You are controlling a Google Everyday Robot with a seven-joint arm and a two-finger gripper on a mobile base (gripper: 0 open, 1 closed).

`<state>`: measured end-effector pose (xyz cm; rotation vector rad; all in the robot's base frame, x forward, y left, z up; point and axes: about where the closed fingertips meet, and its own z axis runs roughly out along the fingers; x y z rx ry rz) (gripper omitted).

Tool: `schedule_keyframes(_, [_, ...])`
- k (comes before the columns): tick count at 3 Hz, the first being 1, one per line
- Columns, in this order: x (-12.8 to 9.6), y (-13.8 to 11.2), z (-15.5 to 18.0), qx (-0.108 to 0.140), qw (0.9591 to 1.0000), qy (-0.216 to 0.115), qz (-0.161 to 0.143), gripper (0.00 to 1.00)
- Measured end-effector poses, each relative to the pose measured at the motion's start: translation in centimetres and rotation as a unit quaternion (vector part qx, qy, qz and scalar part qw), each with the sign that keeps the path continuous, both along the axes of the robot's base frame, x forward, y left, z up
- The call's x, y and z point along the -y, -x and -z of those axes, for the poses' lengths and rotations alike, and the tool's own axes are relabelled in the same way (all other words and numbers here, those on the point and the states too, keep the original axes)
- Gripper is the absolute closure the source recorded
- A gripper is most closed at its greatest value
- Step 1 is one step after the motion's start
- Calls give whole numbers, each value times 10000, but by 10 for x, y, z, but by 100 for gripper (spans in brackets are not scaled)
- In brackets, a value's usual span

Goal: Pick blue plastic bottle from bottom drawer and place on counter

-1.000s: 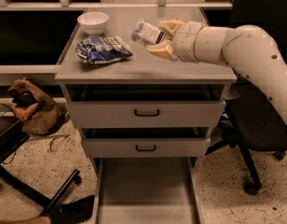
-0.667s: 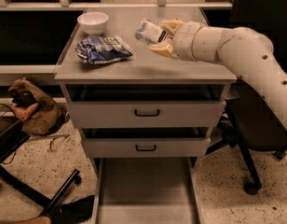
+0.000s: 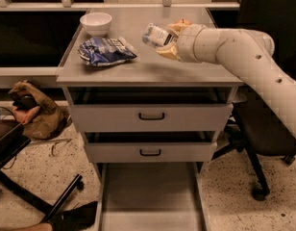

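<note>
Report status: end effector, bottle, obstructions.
End effector shut on bottle, above counter. Bottle tilted, not yet down. Bag and bowl clear of it.

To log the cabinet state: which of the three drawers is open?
The bottom drawer, pulled out; the top drawer and middle drawer are shut. The gripper holds the bottle over the counter.

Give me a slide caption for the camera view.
Gripper holds the blue plastic bottle tilted over the counter, near the snack bag; bottom drawer open below.
</note>
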<state>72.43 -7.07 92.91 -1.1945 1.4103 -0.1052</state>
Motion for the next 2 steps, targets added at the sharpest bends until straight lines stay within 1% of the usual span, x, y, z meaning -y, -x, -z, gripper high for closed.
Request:
schedule_keyframes(1, [1, -10, 17, -288, 9995, 91, 47, 100])
schedule_keyframes(2, [-4, -18, 37, -715, 9974, 123, -46, 100])
